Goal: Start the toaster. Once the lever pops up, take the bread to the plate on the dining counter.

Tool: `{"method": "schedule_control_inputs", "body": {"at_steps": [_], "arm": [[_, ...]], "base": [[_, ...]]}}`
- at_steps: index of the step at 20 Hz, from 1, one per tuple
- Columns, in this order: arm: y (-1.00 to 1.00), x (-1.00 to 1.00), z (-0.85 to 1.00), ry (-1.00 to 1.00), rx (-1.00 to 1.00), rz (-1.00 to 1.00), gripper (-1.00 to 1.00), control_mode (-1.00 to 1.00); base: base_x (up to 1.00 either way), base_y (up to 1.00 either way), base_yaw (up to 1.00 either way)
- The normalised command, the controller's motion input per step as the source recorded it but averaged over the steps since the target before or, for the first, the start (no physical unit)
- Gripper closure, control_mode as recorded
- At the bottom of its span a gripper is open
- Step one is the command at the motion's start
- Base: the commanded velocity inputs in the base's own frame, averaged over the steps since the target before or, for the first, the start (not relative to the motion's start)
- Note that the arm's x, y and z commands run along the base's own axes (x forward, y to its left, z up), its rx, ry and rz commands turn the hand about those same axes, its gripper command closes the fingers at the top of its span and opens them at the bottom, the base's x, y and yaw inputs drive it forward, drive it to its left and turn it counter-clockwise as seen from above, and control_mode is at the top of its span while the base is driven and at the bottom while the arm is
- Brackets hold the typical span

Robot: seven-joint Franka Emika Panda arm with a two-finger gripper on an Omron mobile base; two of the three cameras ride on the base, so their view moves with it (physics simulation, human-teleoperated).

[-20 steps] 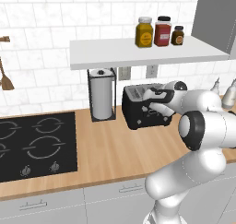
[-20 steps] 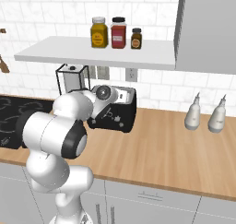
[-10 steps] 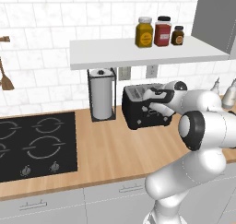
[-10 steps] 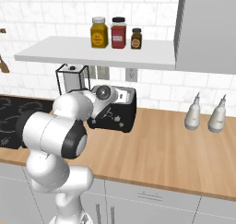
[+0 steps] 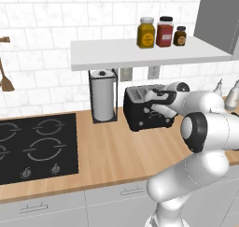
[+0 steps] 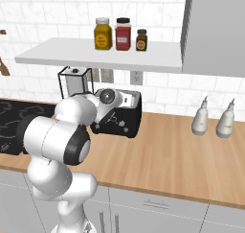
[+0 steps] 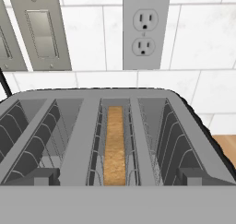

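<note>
The wooden worktop is running under white tiled walls, carrying a black hob and a paper-towel roll below a shelf of jars. The toaster is standing beside the roll, the gripper hovering above its slots, jaws apart and empty. The bread is sitting low in a slot; judging by this, carrying it off is still waiting.
</note>
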Motion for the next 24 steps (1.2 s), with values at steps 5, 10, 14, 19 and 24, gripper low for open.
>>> {"method": "schedule_control_inputs", "body": {"at_steps": [5,10,14,19,24], "arm": [[0.00,0.00,0.00,0.00,0.00,0.00,-1.00,-1.00],[0.00,0.00,0.00,0.00,0.00,0.00,-1.00,-1.00],[0.00,0.00,0.00,0.00,0.00,0.00,-1.00,-1.00],[0.00,0.00,0.00,0.00,0.00,0.00,-1.00,-1.00],[0.00,0.00,0.00,0.00,0.00,0.00,-1.00,-1.00]], "base": [[0.00,0.00,0.00],[0.00,0.00,0.00],[0.00,0.00,0.00],[0.00,0.00,0.00],[0.00,0.00,0.00]]}}
